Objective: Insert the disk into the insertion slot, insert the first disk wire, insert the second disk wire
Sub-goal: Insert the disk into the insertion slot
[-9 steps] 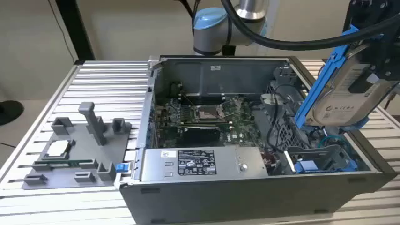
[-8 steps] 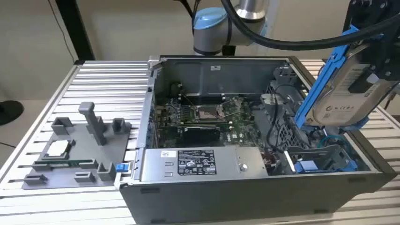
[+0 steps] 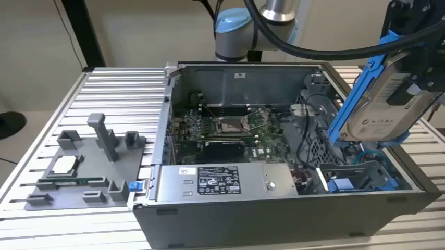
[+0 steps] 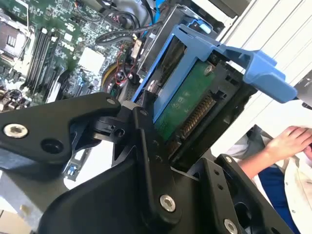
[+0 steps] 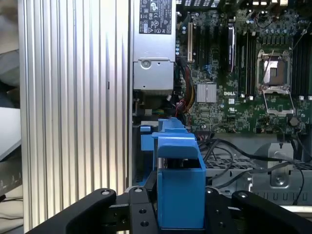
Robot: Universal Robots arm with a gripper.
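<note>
My gripper (image 3: 411,88) is shut on the disk (image 3: 384,107), a silver drive with a pale label in a bright blue carrier. I hold it tilted on edge above the exterior view's right end of the open computer case. In the first wrist view the blue carrier (image 5: 178,183) sits clamped between my black fingers (image 5: 139,214). The second wrist view shows the disk's green board and connector (image 4: 187,105). The insertion slot (image 3: 356,178), a grey bay with blue clips, lies just below the disk inside the case. The disk hangs apart from it.
The case holds a motherboard (image 3: 230,127), a grey labelled power-supply box (image 3: 208,182) and loose black cables (image 3: 306,133). A grey fixture plate (image 3: 83,172) lies on the ribbed aluminium table (image 3: 118,94). A person's hand (image 4: 292,139) is beyond the case.
</note>
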